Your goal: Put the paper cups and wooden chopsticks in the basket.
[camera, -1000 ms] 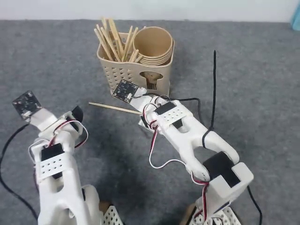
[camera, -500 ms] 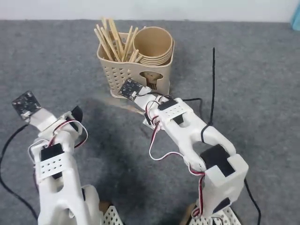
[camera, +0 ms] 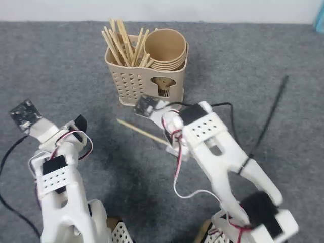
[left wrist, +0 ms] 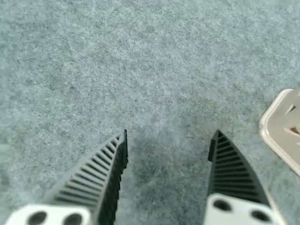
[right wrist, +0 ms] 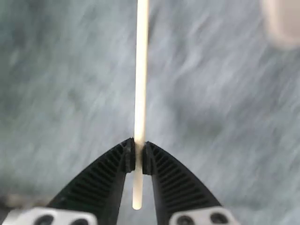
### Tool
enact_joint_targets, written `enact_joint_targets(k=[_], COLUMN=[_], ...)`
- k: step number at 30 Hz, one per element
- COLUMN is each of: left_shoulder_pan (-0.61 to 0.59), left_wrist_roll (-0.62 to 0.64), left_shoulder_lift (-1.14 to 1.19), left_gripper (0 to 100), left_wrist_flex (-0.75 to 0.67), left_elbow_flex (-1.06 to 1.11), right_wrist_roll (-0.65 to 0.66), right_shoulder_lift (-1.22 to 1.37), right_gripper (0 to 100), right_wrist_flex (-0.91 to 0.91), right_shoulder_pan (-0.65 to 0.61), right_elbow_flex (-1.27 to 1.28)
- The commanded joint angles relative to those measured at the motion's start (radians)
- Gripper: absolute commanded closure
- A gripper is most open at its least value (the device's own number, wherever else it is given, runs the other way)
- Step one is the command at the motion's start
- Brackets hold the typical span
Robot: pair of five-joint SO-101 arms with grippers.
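— What do you have on the left?
— Your left gripper (left wrist: 171, 140) hangs over bare grey carpet (left wrist: 140, 56). Its jaws are spread wide with nothing between them. A corner of the basket (left wrist: 281, 126) lies off to one side of it.

— And in the middle, farther back?
— There your basket stands upright. A bundle of wooden chopsticks (camera: 121, 43) leans in its left half, and the paper cups (camera: 164, 43) sit stacked in its right half.

— And on your right?
— Your right gripper (right wrist: 136, 145) is pinched tight on one loose chopstick (right wrist: 140, 70) near its end, just in front of the basket. The stick points away to the left. I cannot tell whether its free tip touches the carpet. A black cable (camera: 268, 116) lies beyond the arm on the right.
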Motion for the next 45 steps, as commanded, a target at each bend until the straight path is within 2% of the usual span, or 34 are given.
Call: enact_joint_targets(k=[1,4,11,14,17,21,23,27,34,45], left_shoulder_pan=[-0.009,-0.009,-0.009,-0.009,-0.009,-0.009,-0.009,-0.009,-0.011,-0.012], left_wrist_roll=[0.008,0.008,0.008,0.008,0.008,0.008,0.008,0.008,0.008,0.008], left_shoulder_lift=[-0.017,-0.017,-0.017,-0.017,-0.017,-0.017,-0.017,-0.017,-0.017,-0.017], left_gripper=[74,74,74,74,74,74,74,74,74,74], left_wrist_flex=[-0.023,-0.021,-0.021,-0.021,-0.021,-0.021,-0.020,-0.020,-0.020,-0.020], left_elbow_flex=[-0.036,-0.036,-0.036,-0.036,-0.036,-0.036,-0.036,-0.036,-0.036,-0.036], right_wrist_roll=[0.104,0.184,0.315,0.281,0.178,0.098,0.092,0.084,-0.026,-0.029], right_shoulder_lift=[-0.137,-0.252,-0.579,-0.684,-0.742,-0.759,-0.762,-0.759,-0.722,-0.128], right_gripper=[99.0,99.0,98.6,98.0,91.2,76.7,73.3,75.5,86.1,86.2], right_wrist_flex=[0.133,0.093,-0.130,-0.228,-0.275,-0.277,-0.285,-0.295,-0.519,-0.760], right_shoulder_pan=[0.071,0.173,0.352,0.398,0.420,0.414,0.398,0.306,0.182,0.160], right_elbow_flex=[0.071,0.203,0.531,0.637,0.694,0.698,0.695,0.680,0.658,0.377])
